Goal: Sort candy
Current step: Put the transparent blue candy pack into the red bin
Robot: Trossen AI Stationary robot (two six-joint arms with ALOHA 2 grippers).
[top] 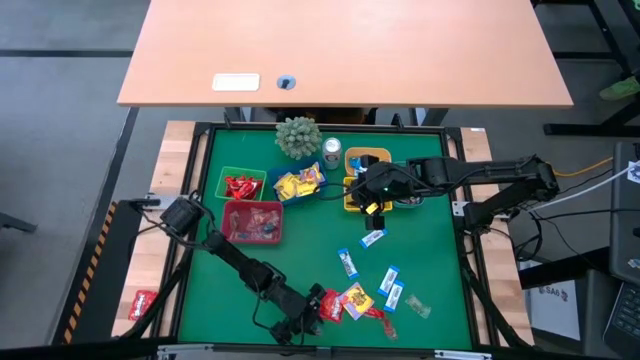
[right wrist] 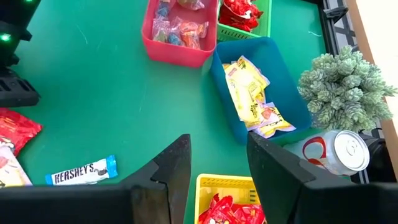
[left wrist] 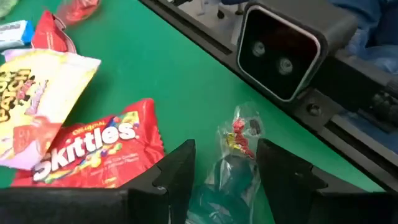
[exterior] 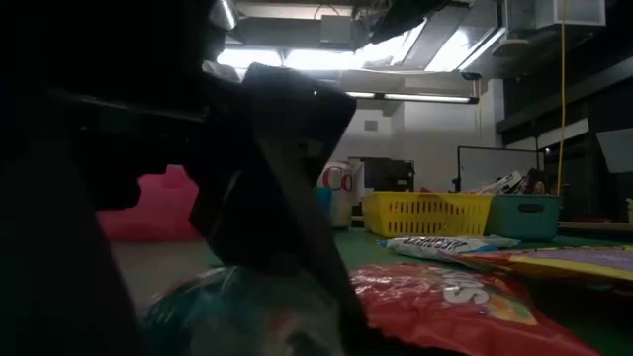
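Note:
My left gripper [left wrist: 225, 149] is low over the green mat [top: 300, 255] at its near edge, open. Its fingers stand on either side of a clear-wrapped candy [left wrist: 239, 140] with teal and red pieces, lying flat on the mat. Whether they touch it does not show. Beside it lie a red Skittles bag [left wrist: 93, 152] and a yellow-pink bag [left wrist: 37, 93]. Blue-and-white bars [top: 388, 280] are scattered mid-mat. My right gripper [right wrist: 217, 140] hangs open and empty above the yellow bin [right wrist: 227, 202], which holds red candy.
The green bin [top: 240, 185] holds red candy, the blue bin [right wrist: 261, 93] yellow packets, and the red bin [right wrist: 180, 31] clear-wrapped sweets. A silver can [right wrist: 336, 152] and a small plant [right wrist: 345, 81] stand at the far edge. The low camera housing [left wrist: 277, 56] is just past my left gripper.

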